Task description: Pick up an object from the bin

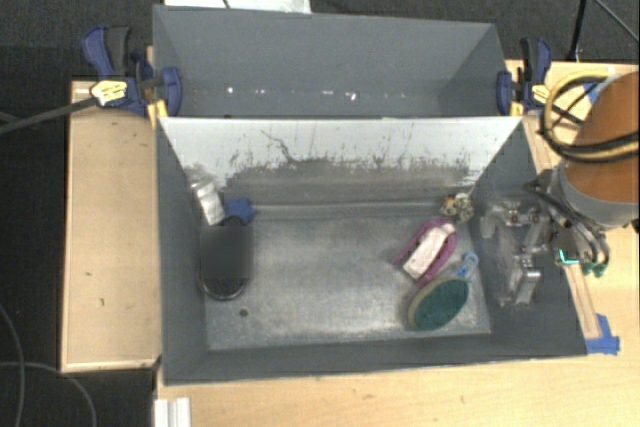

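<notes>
Green brush (438,305), one; pink bottle (430,250), one — gripper (520,287) beside them, open-or-closed unclear.

My arm (605,150) is running off the right edge, so I am seeing only its wrist end. A small brownish thing (458,206) by the back wall (330,165) is looking too tiny to name, and a white thing (207,203) at far left is blurring likewise.

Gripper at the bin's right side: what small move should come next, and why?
Probably shift it a little left, over the green oval brush. The gripper hangs above the bin's sloped right wall, beside the brush and the pink bottle but over neither. Those two lie nearest to it.
</notes>
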